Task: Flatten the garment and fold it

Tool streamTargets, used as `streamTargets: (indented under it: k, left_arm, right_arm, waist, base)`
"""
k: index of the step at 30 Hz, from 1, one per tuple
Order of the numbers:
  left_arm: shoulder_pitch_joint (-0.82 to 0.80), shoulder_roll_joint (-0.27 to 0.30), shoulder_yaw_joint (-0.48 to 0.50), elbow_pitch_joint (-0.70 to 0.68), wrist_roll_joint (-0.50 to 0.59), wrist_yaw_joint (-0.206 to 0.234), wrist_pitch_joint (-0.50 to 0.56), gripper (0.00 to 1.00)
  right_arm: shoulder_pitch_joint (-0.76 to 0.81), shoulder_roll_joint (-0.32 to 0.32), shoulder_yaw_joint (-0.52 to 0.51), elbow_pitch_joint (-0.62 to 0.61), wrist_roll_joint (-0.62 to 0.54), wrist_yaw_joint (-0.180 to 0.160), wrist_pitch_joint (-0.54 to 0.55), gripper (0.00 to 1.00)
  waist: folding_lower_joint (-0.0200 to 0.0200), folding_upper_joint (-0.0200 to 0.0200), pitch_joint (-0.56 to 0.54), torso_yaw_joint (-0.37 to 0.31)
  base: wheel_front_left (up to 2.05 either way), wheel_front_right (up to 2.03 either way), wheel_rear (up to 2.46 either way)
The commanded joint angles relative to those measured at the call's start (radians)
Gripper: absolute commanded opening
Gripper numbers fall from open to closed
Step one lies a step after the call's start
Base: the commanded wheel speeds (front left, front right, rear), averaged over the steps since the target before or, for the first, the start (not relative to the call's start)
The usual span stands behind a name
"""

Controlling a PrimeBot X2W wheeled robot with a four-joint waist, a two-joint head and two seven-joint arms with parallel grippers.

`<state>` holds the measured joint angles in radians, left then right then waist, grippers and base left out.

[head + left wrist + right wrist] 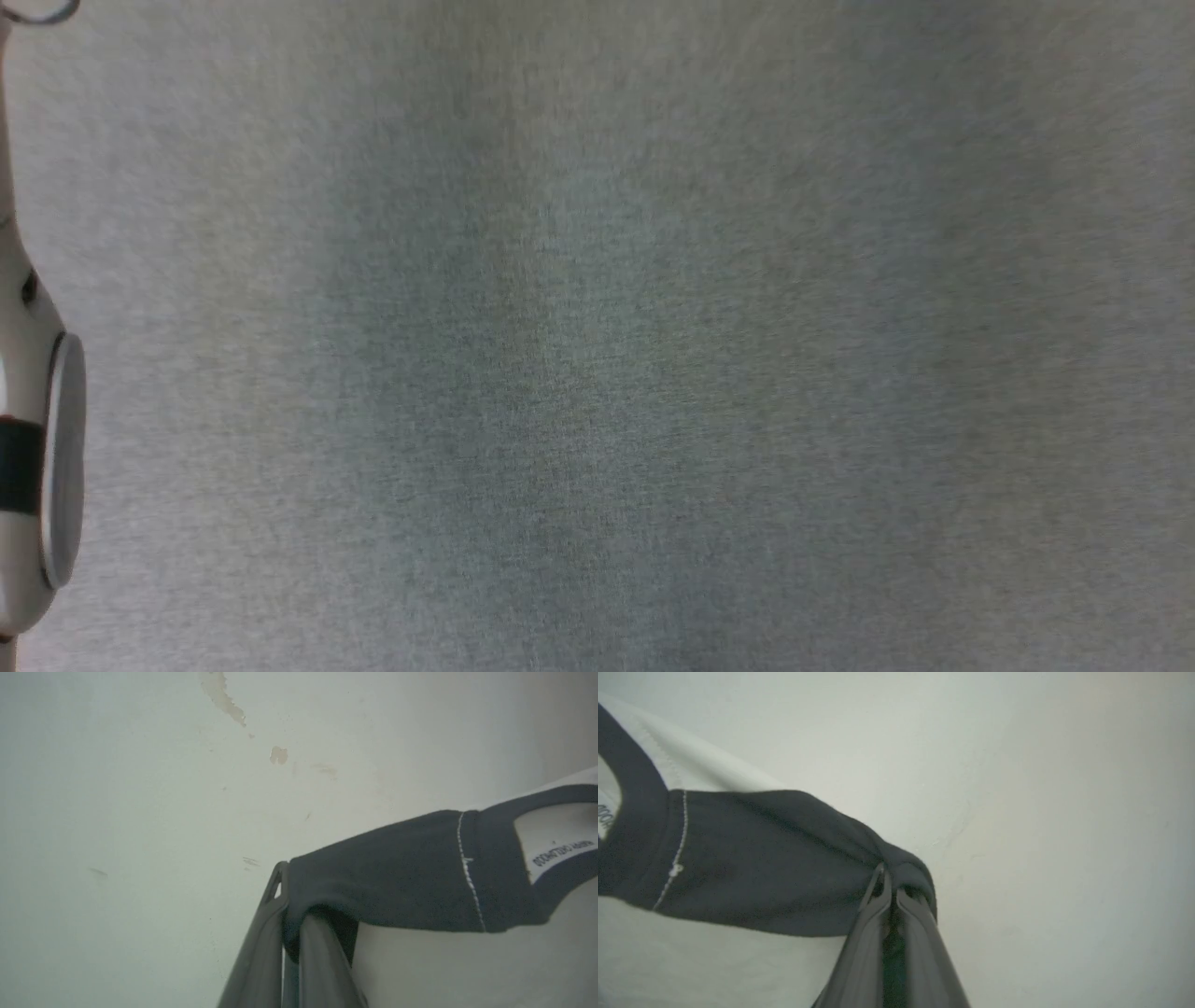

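Pinch grip on garment (397,882) by left gripper (294,896): fingers nearly together, black shoulder cloth bunched between them and draped over one tip. From there, black cloth off toward view right, past white stitched seam (469,872) to black collar (495,858) with white lettered neck tape (560,851); white body panel below the black. Behind it, pale surface (117,812) with chipped patches (224,700); cannot tell if wall or tabletop. Much the same in right wrist view: right gripper (889,891) closed tight on a wad of black cloth at the fingertips, black shoulder off toward view left, stitched seam and edge of collar at far left, white body below, plain pale background. Both holds out at the black shoulder ends, collar between them. In head view, grey finely flecked surface (653,327), blurred; cannot tell whether cloth or table. Pale forearm (37,448) with dark band along left edge of that view.
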<state>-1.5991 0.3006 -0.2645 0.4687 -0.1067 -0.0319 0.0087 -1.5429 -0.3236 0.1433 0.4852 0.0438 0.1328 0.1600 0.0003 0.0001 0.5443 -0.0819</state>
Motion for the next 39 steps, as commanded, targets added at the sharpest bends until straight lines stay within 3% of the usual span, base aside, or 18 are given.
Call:
streamTargets:
  k: [1,10,18,24,30,39]
  left_arm:
    - [-0.011,0.002,-0.002,0.009,0.008,0.011,-0.026,0.0]
    - [0.028,0.028,-0.009,0.055,0.013,0.019,-0.15,0.0]
    - [0.175,0.048,-0.04,0.002,0.005,0.007,-0.188,0.0]
    - [0.384,0.061,-0.056,-0.113,-0.012,0.03,-0.194,0.0]
    - [0.632,0.073,-0.056,-0.278,-0.047,0.07,-0.189,0.0]
    - [1.023,0.102,-0.08,-0.543,-0.075,0.144,-0.134,0.0]
  right_arm:
    - [-0.014,-0.003,-0.006,0.016,-0.009,-0.002,-0.018,0.0]
    - [-0.007,0.014,0.036,0.088,0.013,-0.002,-0.126,0.0]
    - [0.097,0.007,0.128,0.056,0.106,-0.002,-0.186,0.0]
    - [0.262,-0.038,0.15,-0.086,0.188,-0.002,-0.183,0.0]
    - [0.504,-0.062,0.081,-0.269,0.226,-0.002,-0.149,0.0]
    - [0.909,0.002,-0.097,-0.532,0.22,-0.002,-0.077,0.0]
  waist:
    - [-0.0003,-0.0001,0.163,0.019]
    - [-0.0003,-0.0001,0.214,0.01]
    - [-0.0003,-0.0001,0.139,-0.001]
    - [-0.0003,-0.0001,0.038,0.004]
    - [-0.0003,-0.0001,-0.078,0.01]
    - [-0.0003,-0.0001,-0.244,0.017]
  base:
    - [0.0,0.0,0.0]
    - [0.0,0.0,0.0]
    - [0.0,0.0,0.0]
    - [0.0,0.0,0.0]
    - [0.0,0.0,0.0]
    - [0.0,0.0,0.0]
